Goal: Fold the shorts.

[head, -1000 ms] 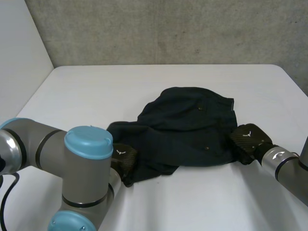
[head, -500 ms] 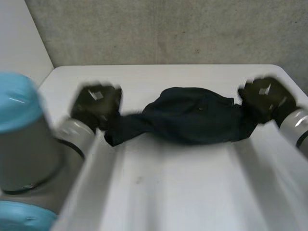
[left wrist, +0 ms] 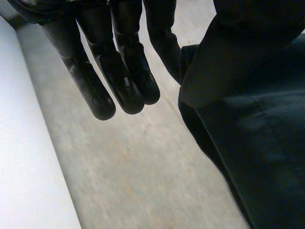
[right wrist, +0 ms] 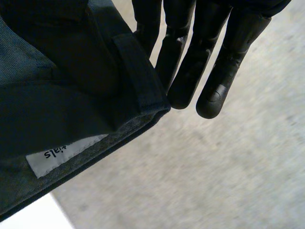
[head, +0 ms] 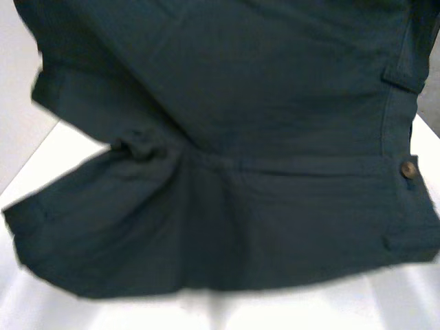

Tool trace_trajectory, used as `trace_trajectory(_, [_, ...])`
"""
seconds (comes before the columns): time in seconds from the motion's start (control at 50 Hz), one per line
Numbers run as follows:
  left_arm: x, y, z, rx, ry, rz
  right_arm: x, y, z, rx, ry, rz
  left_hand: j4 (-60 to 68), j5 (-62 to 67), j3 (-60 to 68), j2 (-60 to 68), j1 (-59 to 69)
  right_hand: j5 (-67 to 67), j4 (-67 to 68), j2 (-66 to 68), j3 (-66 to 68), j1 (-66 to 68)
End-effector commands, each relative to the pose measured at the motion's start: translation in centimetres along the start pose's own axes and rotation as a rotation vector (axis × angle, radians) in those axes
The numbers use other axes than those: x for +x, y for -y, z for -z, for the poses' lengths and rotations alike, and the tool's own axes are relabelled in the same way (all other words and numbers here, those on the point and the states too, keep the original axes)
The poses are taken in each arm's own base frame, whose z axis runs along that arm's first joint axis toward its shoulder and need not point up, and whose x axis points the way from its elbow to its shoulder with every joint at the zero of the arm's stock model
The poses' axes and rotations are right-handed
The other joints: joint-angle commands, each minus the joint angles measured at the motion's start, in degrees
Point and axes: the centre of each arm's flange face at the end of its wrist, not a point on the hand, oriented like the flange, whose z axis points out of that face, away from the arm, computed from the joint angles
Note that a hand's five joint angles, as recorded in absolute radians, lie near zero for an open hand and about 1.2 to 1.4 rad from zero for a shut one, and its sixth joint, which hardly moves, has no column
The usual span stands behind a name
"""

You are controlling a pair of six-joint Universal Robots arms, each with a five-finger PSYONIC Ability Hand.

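Hanging in the air, the dark shorts [head: 227, 137] are spread wide between both hands, above the white table [head: 405, 302]. The left hand [left wrist: 114, 67] points its fingers straight out and pinches one end of the cloth next to its first finger. Its thumb lies over the cloth. A brown button [head: 409, 169] sits on the right hand's side. The right hand [right wrist: 228, 52] has straight fingers too and pinches the waistband edge, with a white label [right wrist: 62, 155] just beside it.
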Motion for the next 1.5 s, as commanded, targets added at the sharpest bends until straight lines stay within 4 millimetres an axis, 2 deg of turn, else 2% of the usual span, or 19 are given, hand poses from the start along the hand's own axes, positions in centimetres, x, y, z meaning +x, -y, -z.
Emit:
trace_trajectory(0.02, [2.9,-8.9,-1.7,-0.236,-0.074,-0.064,-5.0,-6.4,-2.8,-0.165,0.167,-0.081,11.2,14.0,11.8,11.4,16.8,15.9,12.0,13.0,12.3,24.8])
trace_trajectory(0.06, [3.6,-12.9,-2.5,-0.326,-0.079,-0.093,-6.9,-9.2,-3.7,-0.238,0.209,-0.107,11.2,14.0,11.8,11.4,16.8,15.9,12.0,13.0,12.3,24.8])
trace_trajectory(0.14, [3.8,-20.0,-4.1,-0.454,-0.063,-0.14,-8.8,-14.0,-5.1,-0.346,0.214,-0.105,11.2,14.0,11.8,11.4,16.8,15.9,12.0,13.0,12.3,24.8])
trace_trajectory(0.2, [4.5,-23.8,-4.7,-0.502,-0.068,-0.155,-9.8,-17.4,-6.5,-0.369,0.187,-0.085,11.2,14.0,11.8,11.4,16.8,15.9,12.0,13.0,12.3,24.8])
trace_trajectory(0.22, [4.9,-26.4,-5.2,-0.526,-0.068,-0.162,-10.1,-18.3,-6.9,-0.369,0.177,-0.08,11.2,14.0,11.8,11.4,16.8,15.9,12.0,13.0,12.3,24.8])
trace_trajectory(0.3, [5.8,-31.2,-6.6,-0.549,-0.068,-0.18,-11.4,-21.1,-8.9,-0.314,0.103,-0.053,11.2,14.0,11.8,11.4,16.8,15.9,12.0,13.0,12.3,24.8])
trace_trajectory(0.38, [6.3,-33.6,-8.9,-0.512,-0.047,-0.196,-12.0,-23.4,-11.1,-0.243,-0.008,-0.022,11.2,14.0,11.8,11.4,16.8,15.9,12.0,13.0,12.3,24.8])
trace_trajectory(0.48, [6.5,-33.5,-11.9,-0.398,-0.013,-0.194,-12.2,-24.9,-13.6,-0.131,-0.1,0.024,11.2,14.0,11.8,11.4,16.8,14.4,10.5,11.6,10.9,23.4])
trace_trajectory(0.5, [6.5,-33.3,-12.4,-0.373,-0.007,-0.189,-12.2,-25.1,-14.0,-0.115,-0.106,0.028,11.2,14.0,11.8,11.4,16.8,-1.9,-5.8,-4.8,-5.5,7.1])
trace_trajectory(0.52, [6.6,-33.4,-13.0,-0.332,0.003,-0.18,-12.5,-25.5,-14.4,-0.1,-0.108,0.038,10.1,12.9,10.7,10.3,15.6,-54.1,-58.0,-57.0,-57.7,-45.2])
trace_trajectory(0.58, [7.6,-33.7,-13.0,-0.297,-0.008,-0.168,-13.1,-25.8,-14.6,-0.11,-0.089,0.053,-58.8,-56.0,-58.2,-58.6,-53.2,-54.1,-58.0,-57.0,-57.7,-45.2])
trace_trajectory(0.6, [8.2,-33.8,-12.9,-0.276,-0.021,-0.162,-13.5,-25.9,-14.4,-0.133,-0.065,0.051,-52.9,-50.1,-52.3,-52.7,-47.4,-54.1,-58.0,-57.0,-57.7,-45.2])
trace_trajectory(0.72, [10.2,-34.4,-10.2,-0.33,-0.108,-0.159,-13.7,-23.8,-12.1,-0.233,0.016,0.036,-58.8,-56.0,-58.2,-58.6,-53.2,-54.1,-58.0,-57.0,-57.7,-45.2])
trace_trajectory(0.8, [9.9,-32.6,-7.9,-0.39,-0.139,-0.158,-13.3,-22.5,-9.1,-0.326,0.075,0.033,-58.6,-55.8,-58.0,-58.4,-53.0,-54.1,-58.0,-57.0,-57.7,-45.2])
trace_trajectory(0.92, [10.2,-30.0,0.5,-0.583,-0.329,-0.155,-14.1,-21.2,-2.7,-0.487,0.267,-0.014,-57.2,-54.4,-56.6,-57.0,-51.7,-54.1,-58.0,-57.0,-57.7,-45.2])
trace_trajectory(1.0, [10.7,-29.0,5.6,-0.647,-0.493,-0.128,-13.9,-22.0,0.5,-0.564,0.358,-0.065,-52.5,-49.7,-51.9,-52.3,-47.0,-54.1,-58.0,-57.0,-57.7,-45.2])
trace_trajectory(1.14, [10.2,-29.3,10.9,-0.768,-0.591,-0.104,-12.5,-22.7,4.9,-0.608,0.381,-0.093,-49.1,-46.3,-48.5,-49.0,-43.6,-54.1,-58.0,-57.0,-57.7,-45.2])
trace_trajectory(1.32, [10.3,-30.9,12.7,-0.832,-0.628,-0.093,-13.9,-25.0,7.9,-0.636,0.4,-0.119,-43.6,-40.8,-43.0,-43.4,-38.0,-54.1,-58.0,-57.0,-57.7,-45.2])
trace_trajectory(1.5, [11.2,-33.0,13.1,-0.865,-0.647,-0.093,-14.2,-26.2,8.4,-0.621,0.37,-0.106,-29.2,-26.3,-28.5,-29.0,-23.6,-53.2,-57.1,-56.1,-56.8,-44.2])
